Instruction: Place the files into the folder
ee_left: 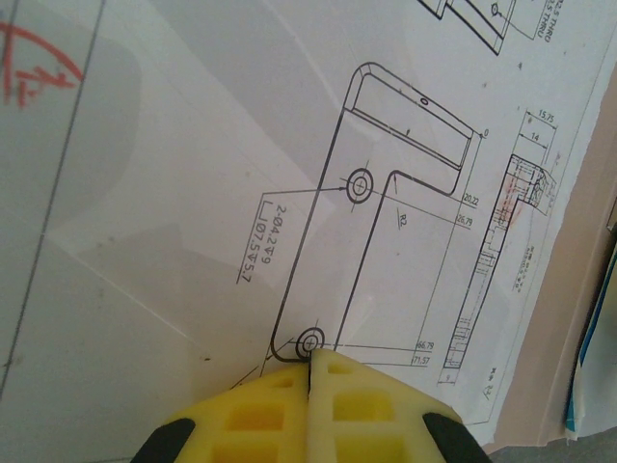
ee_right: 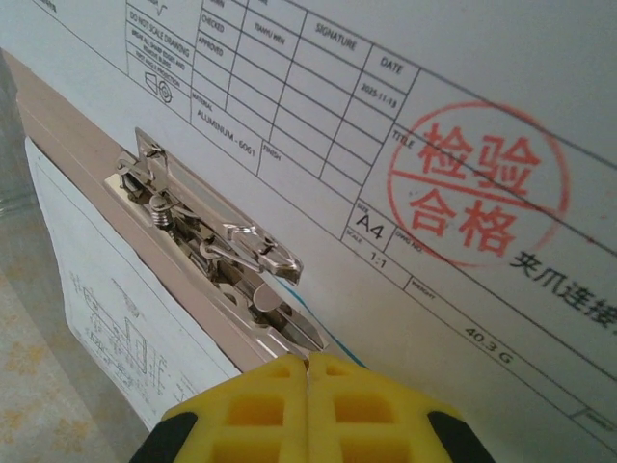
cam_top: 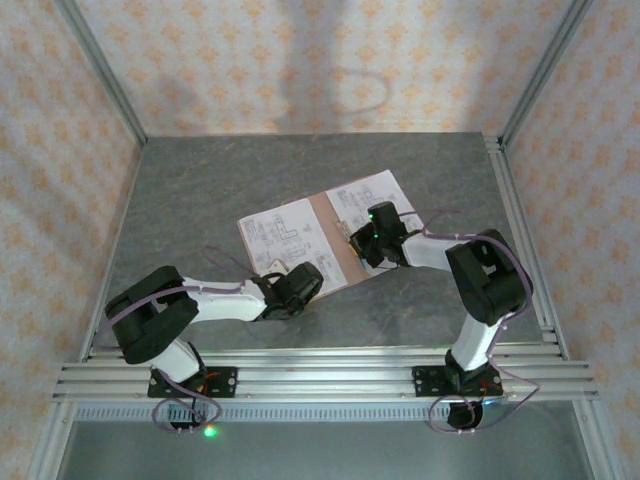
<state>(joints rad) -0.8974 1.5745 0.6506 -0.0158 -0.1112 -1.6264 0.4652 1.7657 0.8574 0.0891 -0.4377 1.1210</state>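
Note:
The pinkish-brown folder lies open mid-table. One white printed sheet covers its left half and another its right half. My left gripper is shut, its yellow tips resting on the left sheet's line drawing. My right gripper is shut too, with its tips against the end of the metal fastener on the spine. A thin teal edge peeks from under the stamped sheet.
The grey tabletop surrounds the folder, bounded by aluminium rails and patterned walls. In the left wrist view the folder's bare margin and a teal sheet edge show beyond the paper. Both arm bases stand on the near rail.

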